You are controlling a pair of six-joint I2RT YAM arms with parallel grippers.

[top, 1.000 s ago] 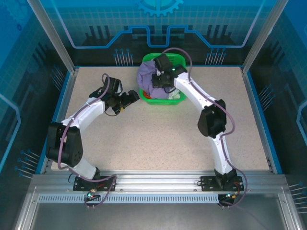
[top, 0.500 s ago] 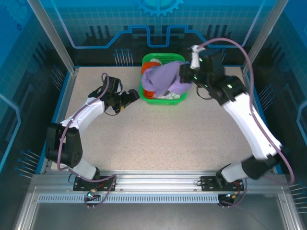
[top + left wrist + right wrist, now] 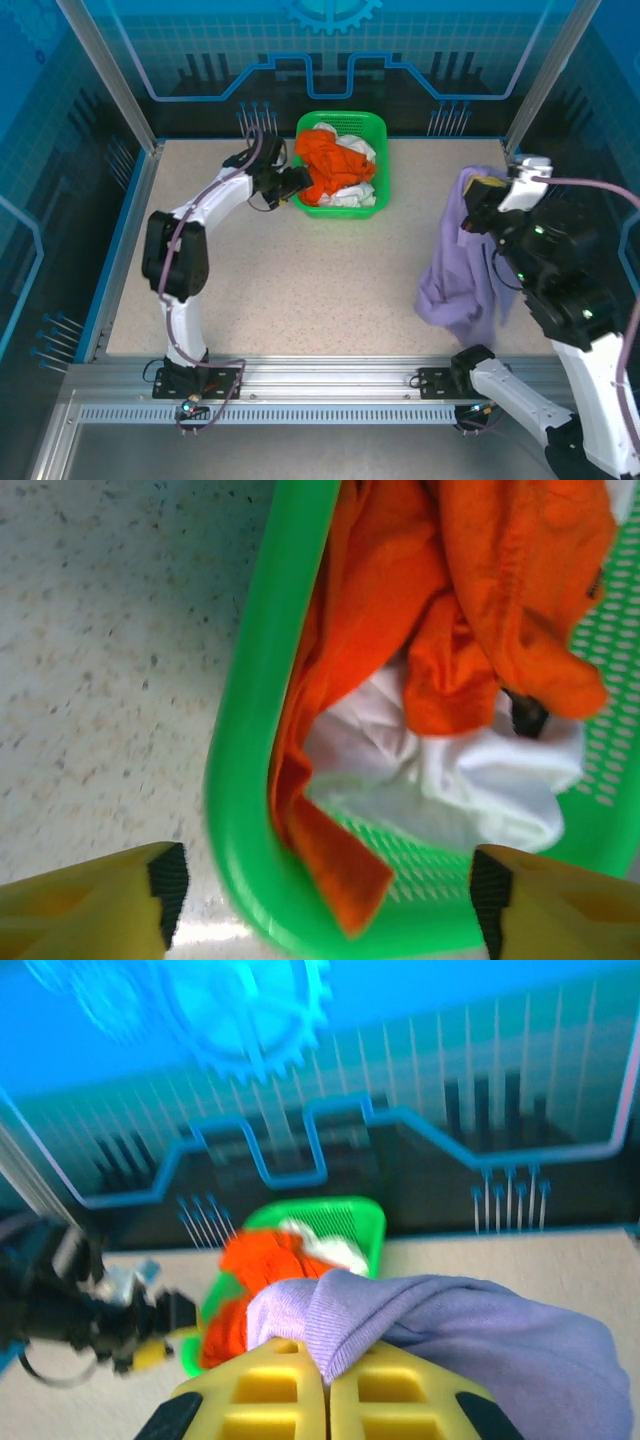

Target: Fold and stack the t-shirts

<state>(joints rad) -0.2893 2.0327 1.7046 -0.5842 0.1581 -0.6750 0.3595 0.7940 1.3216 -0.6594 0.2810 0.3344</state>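
Early stage: right gripper (image 3: 325, 1375) clamps purple shirt (image 3: 460, 280), hanging unfolded; left gripper (image 3: 325, 880) gapes astride basket (image 3: 345, 209) rim, orange shirt (image 3: 335, 165) and white shirt (image 3: 347, 197) inside; nothing folded or stacked.

- Your left arm: base at the lower left of the top view, reaching up the frame, elbow bent, wrist at upper centre.
- Your left tool (image 3: 325, 878): yellow fingers spread wide apart.
- Your right arm: raised high at the right edge of the top view.
- Your right tool (image 3: 325, 1385): fingers pressed together, pinching a fold of the lavender t-shirt (image 3: 450, 1330).
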